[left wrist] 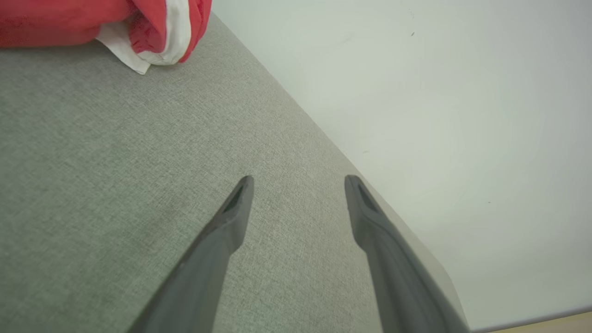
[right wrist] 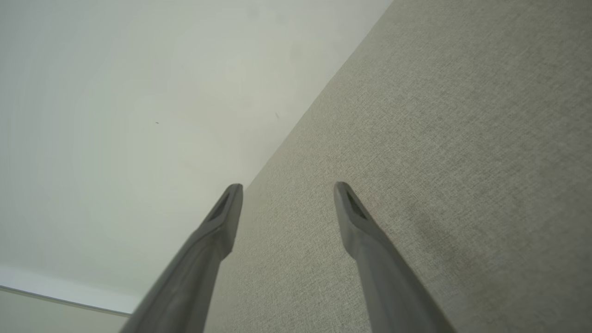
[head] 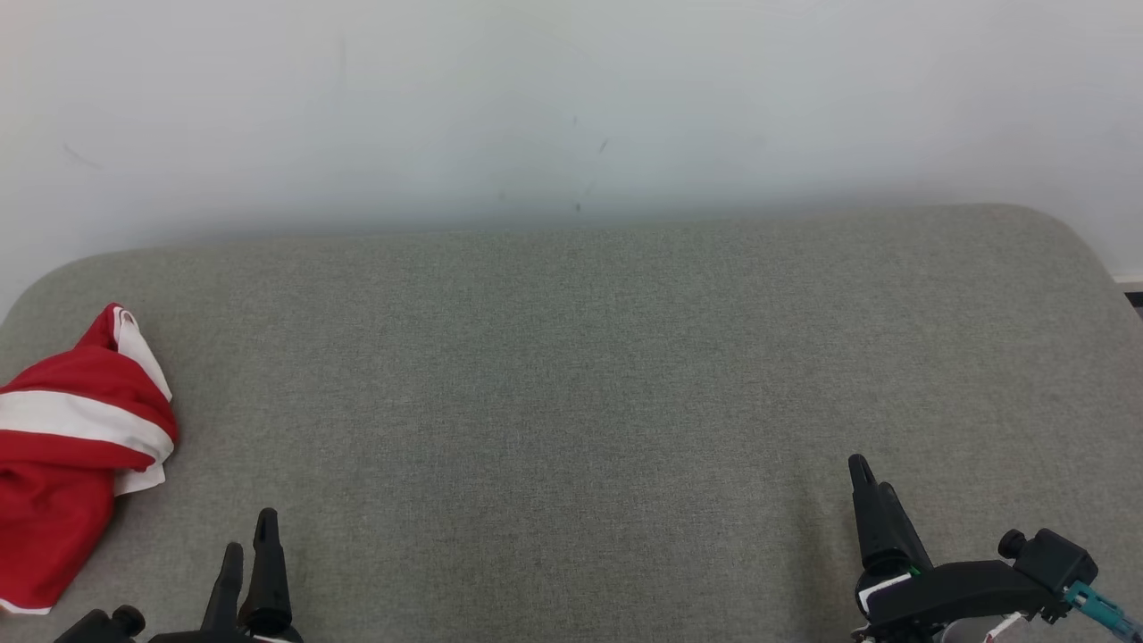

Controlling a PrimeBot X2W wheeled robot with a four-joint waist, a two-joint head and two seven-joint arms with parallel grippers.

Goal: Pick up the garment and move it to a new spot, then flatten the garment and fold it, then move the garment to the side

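Note:
A red garment (head: 67,446) with white stripes lies bunched at the far left edge of the grey padded surface (head: 571,375); in the left wrist view the garment (left wrist: 92,23) sits at the top left. My left gripper (head: 250,536) is at the lower left, to the right of the garment and apart from it. In its own view the left gripper (left wrist: 298,180) stands open with nothing between the fingers. My right gripper (head: 871,478) is at the lower right, far from the garment. Its wrist view shows the right gripper (right wrist: 286,187) open and empty above the fabric.
A pale wall (head: 571,107) rises directly behind the surface. The surface has rounded far corners, and its right edge (head: 1103,268) meets a strip of floor and baseboard.

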